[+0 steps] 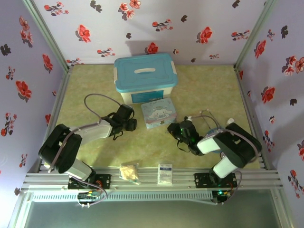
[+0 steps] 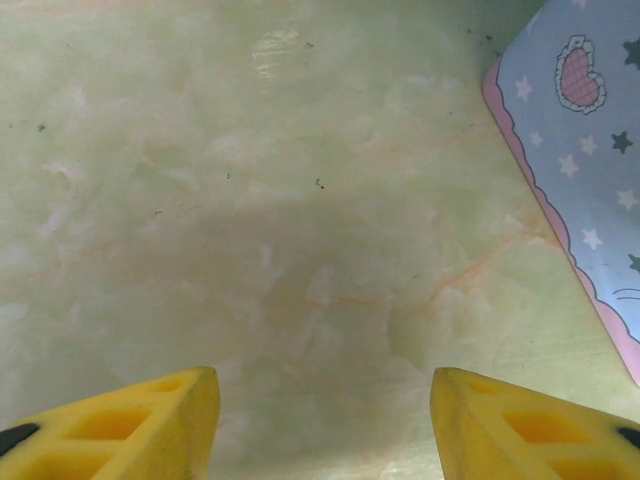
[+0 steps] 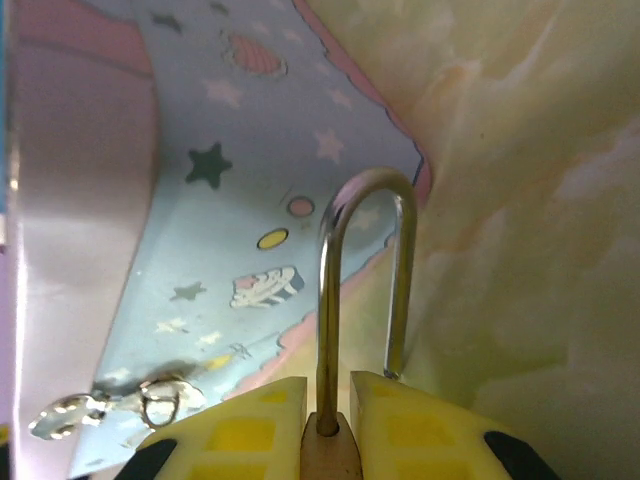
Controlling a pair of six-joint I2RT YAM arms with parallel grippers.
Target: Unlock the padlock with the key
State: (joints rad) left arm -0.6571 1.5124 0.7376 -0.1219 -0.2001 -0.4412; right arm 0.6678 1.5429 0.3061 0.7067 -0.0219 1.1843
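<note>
Two arms share a pale green marbled desk (image 1: 209,95). At its back a white storage box (image 1: 145,71) with a blue lid stands well out of the working patch. Just in front of it is the pastel cartoon tin (image 1: 159,114), between the two hands, which come in from either side. On the front rail, well apart from all this, lie a beige lumpy packet (image 1: 129,172) and a white card (image 1: 165,173).

The left arm is folded low, its forearm reaching toward the tin. The left hand (image 1: 127,121) hangs just beside it with its yellow fingers (image 2: 150,420) wide apart over bare desk, nothing between them. It looks free to take the key.

The right arm is bent at the elbow and points its hand (image 1: 176,129) at the tin's near corner. The right hand (image 3: 328,382) is clamped on the padlock (image 3: 325,455), fingers pressed to the small brass body. The silver shackle (image 3: 365,178) stands clear in front, aimed at the tin's starred side. I judge this grip keeps the body steady. I cannot tell whether the shackle's short leg is seated.

The key I cannot make out: the bright sliver with a little ring, on the tin beside the right hand, is the tin's own clasp.
</note>
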